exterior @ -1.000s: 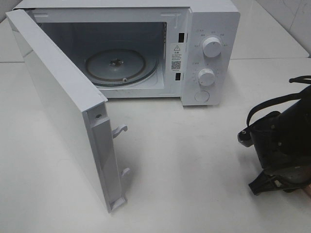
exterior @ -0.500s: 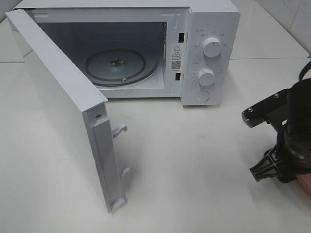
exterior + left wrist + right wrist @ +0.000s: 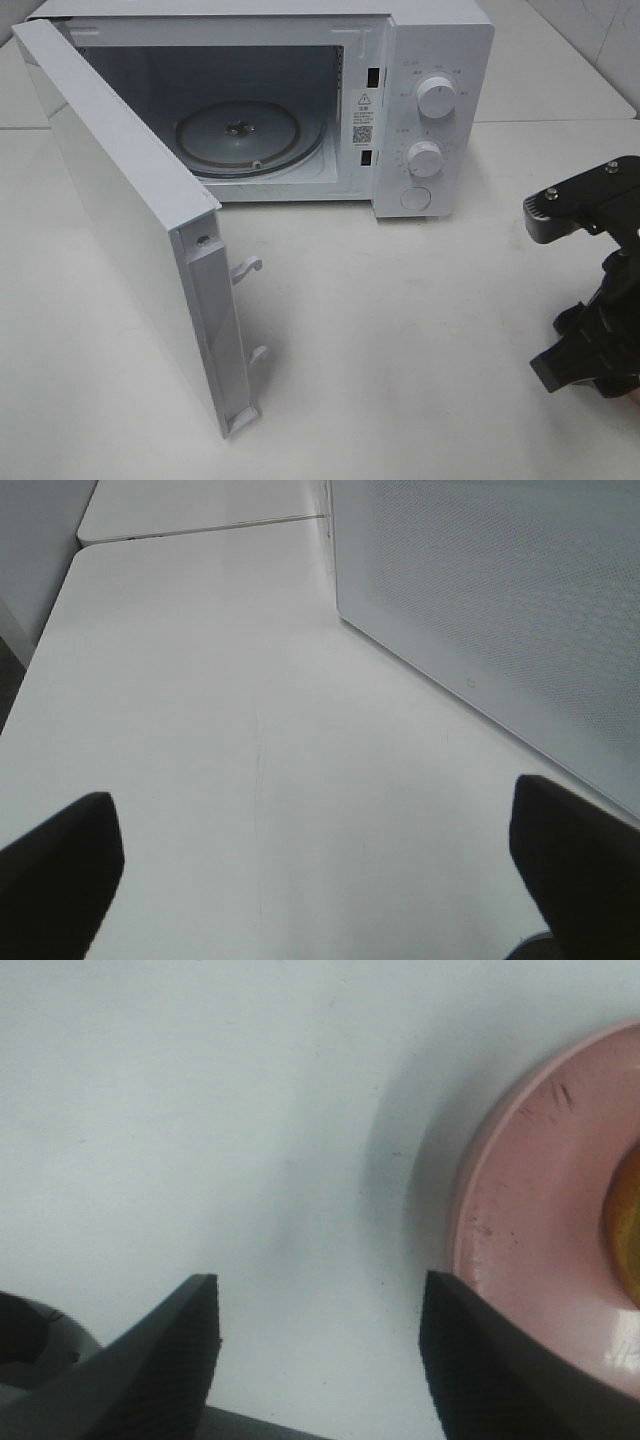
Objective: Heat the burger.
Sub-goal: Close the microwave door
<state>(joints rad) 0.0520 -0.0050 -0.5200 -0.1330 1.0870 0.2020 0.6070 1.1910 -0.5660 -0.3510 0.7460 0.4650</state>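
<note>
Right fingers (image 3: 170, 1350): spread, empty, beside pink plate (image 3: 530, 1220)
Left fingers (image 3: 60, 870): spread wide above white table (image 3: 220, 710)
Burger (image 3: 625, 1225): golden sliver, right frame edge
Microwave (image 3: 420, 90): door (image 3: 130, 220) open

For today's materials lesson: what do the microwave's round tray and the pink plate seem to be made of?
Round tray: likely clear glass, glossy; the hub shows through it and its rim catches light. Pink plate: probably plastic or glazed ceramic, smooth with a soft sheen; fine dark scuffs mark its surface, so plastic seems likelier.
</note>
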